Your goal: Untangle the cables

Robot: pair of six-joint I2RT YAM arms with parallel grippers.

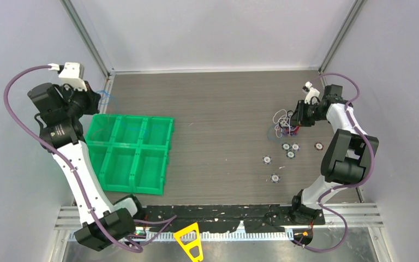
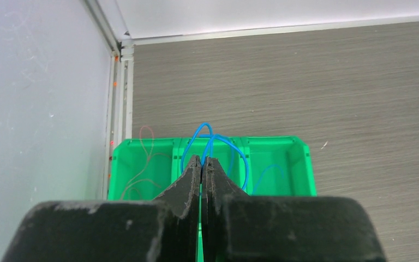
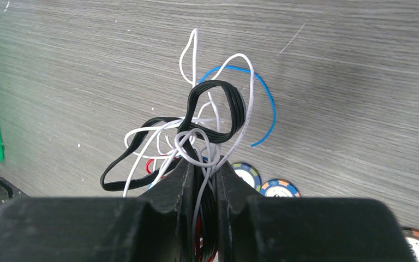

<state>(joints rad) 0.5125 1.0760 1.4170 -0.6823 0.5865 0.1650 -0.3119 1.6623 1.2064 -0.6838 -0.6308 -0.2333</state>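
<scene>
Three pale walls (image 1: 213, 33) enclose a grey woodgrain table (image 1: 223, 103); cables (image 1: 283, 124) bunch at right.

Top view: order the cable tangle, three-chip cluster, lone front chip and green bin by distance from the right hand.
1. cable tangle, gripped by the right hand
2. three-chip cluster, just toward the bases
3. lone front chip, nearer the bases
4. green bin, far left

Lab: white-walled enclosure (image 1: 213, 33), bolted robot arms (image 1: 76, 164).
</scene>
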